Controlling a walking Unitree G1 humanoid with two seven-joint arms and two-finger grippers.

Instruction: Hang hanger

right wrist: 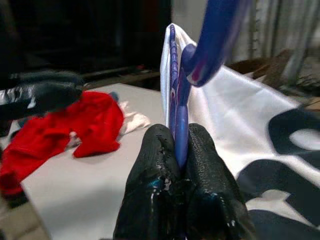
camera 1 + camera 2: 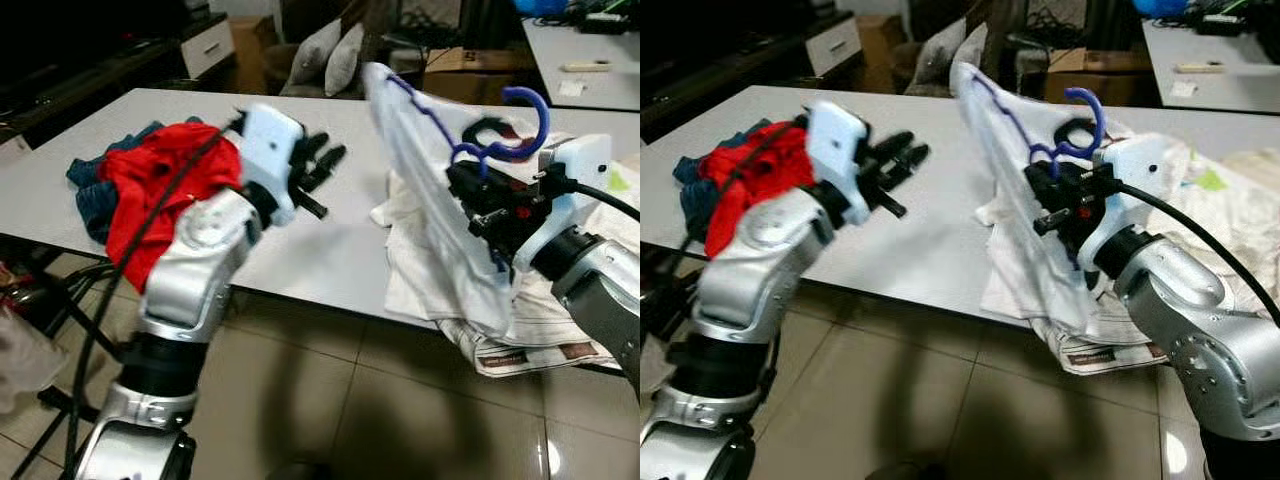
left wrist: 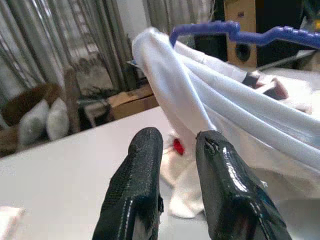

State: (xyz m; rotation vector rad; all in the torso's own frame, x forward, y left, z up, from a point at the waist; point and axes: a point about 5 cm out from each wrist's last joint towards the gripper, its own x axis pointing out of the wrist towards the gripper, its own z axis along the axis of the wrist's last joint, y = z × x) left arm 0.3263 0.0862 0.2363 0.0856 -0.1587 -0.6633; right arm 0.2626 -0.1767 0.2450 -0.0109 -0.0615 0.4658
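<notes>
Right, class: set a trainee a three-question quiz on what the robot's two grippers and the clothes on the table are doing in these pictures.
1. True or false: the right gripper is shut on the blue hanger.
2. What hangs from the hanger? A) red garment B) white shirt C) newspaper
3. Fill in: the left gripper is raised above the table, holding ____.

Key
1. True; its fingers pinch the hanger's stem.
2. B; the white shirt drapes over it. The red garment lies in a pile on the table, beside the left arm.
3. Nothing; its fingers are open.
</notes>
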